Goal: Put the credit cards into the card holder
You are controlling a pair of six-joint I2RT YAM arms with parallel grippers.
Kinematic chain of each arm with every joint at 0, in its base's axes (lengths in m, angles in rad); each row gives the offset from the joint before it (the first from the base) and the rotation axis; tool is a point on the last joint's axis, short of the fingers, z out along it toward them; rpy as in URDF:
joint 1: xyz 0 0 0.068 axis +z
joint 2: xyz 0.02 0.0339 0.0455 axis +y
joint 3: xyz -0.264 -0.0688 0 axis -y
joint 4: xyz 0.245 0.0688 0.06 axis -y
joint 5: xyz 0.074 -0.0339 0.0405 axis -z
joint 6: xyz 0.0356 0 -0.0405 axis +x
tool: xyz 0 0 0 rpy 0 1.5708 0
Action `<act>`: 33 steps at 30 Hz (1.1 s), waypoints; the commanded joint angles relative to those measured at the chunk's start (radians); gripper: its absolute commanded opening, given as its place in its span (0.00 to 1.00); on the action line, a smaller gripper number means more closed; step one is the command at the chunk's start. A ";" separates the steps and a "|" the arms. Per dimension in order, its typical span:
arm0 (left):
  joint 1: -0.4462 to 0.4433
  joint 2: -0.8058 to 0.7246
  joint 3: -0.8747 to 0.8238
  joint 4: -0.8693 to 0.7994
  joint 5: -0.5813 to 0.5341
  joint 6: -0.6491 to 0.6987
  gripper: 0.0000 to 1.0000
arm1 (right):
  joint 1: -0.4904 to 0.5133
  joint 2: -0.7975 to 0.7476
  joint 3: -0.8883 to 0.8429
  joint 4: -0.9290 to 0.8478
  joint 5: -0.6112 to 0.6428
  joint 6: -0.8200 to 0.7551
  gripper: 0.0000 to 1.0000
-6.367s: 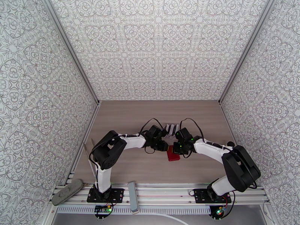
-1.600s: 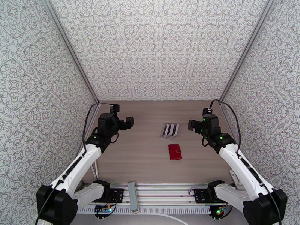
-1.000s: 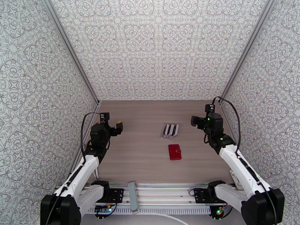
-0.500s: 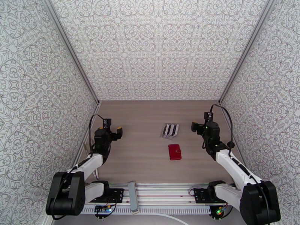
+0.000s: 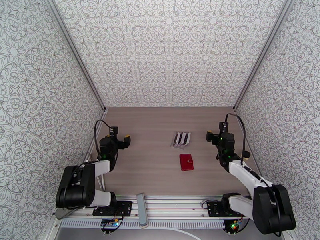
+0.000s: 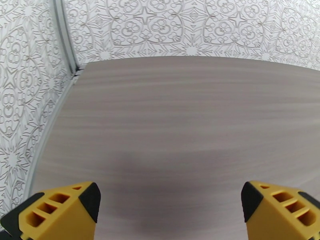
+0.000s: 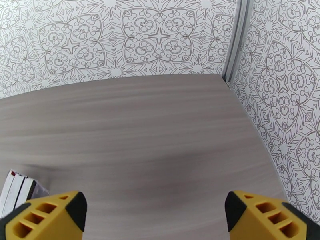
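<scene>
Top external view: is showing the red card holder [image 5: 186,162] lying closed on the table [image 5: 152,125] between the two arms. The credit cards [image 5: 181,139] are lying fanned just beyond it, apart from it. A grey bar [image 5: 141,210] is resting at the near edge.
Right wrist view: is catching a corner of the credit cards [image 7: 18,187] at its lower left, just beside one yellow finger.
Left wrist view: is looking across the table's wood toward the patterned wall [image 6: 192,25].
Left gripper [image 5: 120,135]: is hovering near the left side, well apart from cards and holder; jaws are standing spread wide, holding and touching nothing.
Right gripper [image 5: 215,131]: is hovering right of the cards; jaws are standing spread wide, gripping nothing.
</scene>
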 commanded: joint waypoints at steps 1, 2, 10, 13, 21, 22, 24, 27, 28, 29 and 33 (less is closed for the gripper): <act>0.005 0.037 0.023 0.038 0.043 0.017 0.99 | -0.014 0.045 -0.036 0.128 -0.016 -0.031 0.96; 0.004 0.033 0.023 0.027 0.041 0.016 0.99 | -0.018 0.059 -0.039 0.145 -0.017 -0.033 0.96; 0.001 0.064 0.009 0.082 -0.113 -0.034 0.99 | -0.025 0.161 -0.054 0.271 -0.028 -0.055 0.96; -0.039 0.071 0.003 0.099 -0.197 -0.016 0.99 | -0.026 0.208 -0.069 0.335 -0.030 -0.056 0.97; -0.041 0.071 0.000 0.106 -0.203 -0.013 0.99 | -0.030 0.261 -0.090 0.412 -0.051 -0.055 0.97; -0.042 0.071 0.000 0.104 -0.203 -0.014 0.99 | -0.031 0.262 -0.091 0.415 -0.051 -0.055 0.97; -0.042 0.070 0.000 0.106 -0.204 -0.013 0.99 | -0.031 0.262 -0.091 0.413 -0.051 -0.055 0.97; -0.045 0.071 0.000 0.107 -0.199 -0.010 0.99 | -0.037 0.270 -0.107 0.446 -0.068 -0.054 0.97; -0.042 0.071 -0.002 0.107 -0.194 -0.010 0.99 | -0.037 0.279 -0.115 0.470 -0.072 -0.058 0.97; -0.039 0.073 -0.002 0.109 -0.174 -0.008 0.99 | -0.037 0.290 -0.124 0.498 -0.077 -0.061 0.97; -0.031 0.079 -0.010 0.130 -0.145 -0.005 0.99 | -0.038 0.299 -0.139 0.528 -0.075 -0.061 0.97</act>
